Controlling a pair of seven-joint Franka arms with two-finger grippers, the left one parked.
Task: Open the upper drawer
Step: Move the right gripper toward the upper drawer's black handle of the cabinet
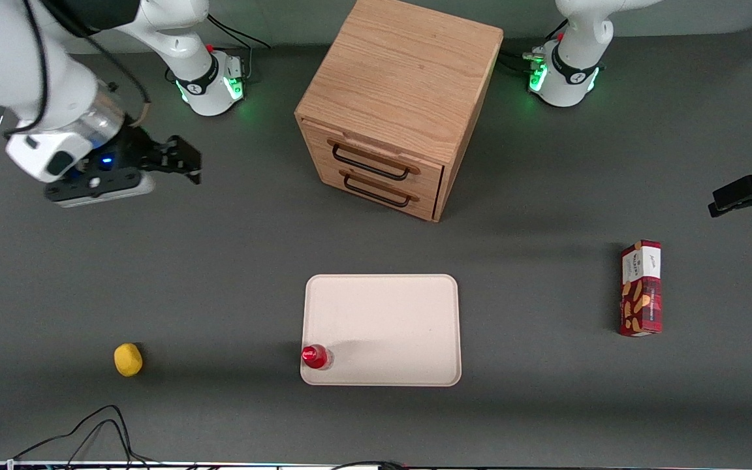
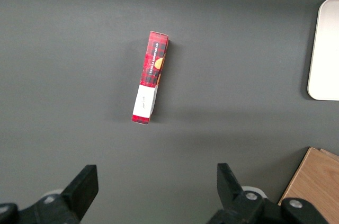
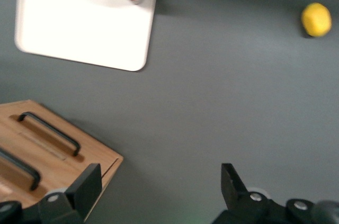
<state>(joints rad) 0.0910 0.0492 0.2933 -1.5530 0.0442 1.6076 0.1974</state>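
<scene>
The oak cabinet point(image 1: 408, 72) stands at the middle of the table, farther from the front camera than the tray. The upper drawer point(image 1: 376, 155) is closed, its black wire handle point(image 1: 369, 163) above the lower drawer's handle point(image 1: 376, 190). My right gripper point(image 1: 188, 162) is open and empty, hovering above the table toward the working arm's end, well apart from the cabinet and well above the drawers' height. In the right wrist view the open gripper point(image 3: 159, 181) hangs over bare table beside the cabinet front, where the upper drawer's handle point(image 3: 18, 168) and the lower handle point(image 3: 50, 133) show.
A white tray point(image 1: 382, 287) lies nearer the front camera than the cabinet, with a red bottle point(image 1: 315, 356) on its corner. A yellow lemon point(image 1: 128, 360) lies toward the working arm's end. A red snack box point(image 1: 641, 288) lies toward the parked arm's end.
</scene>
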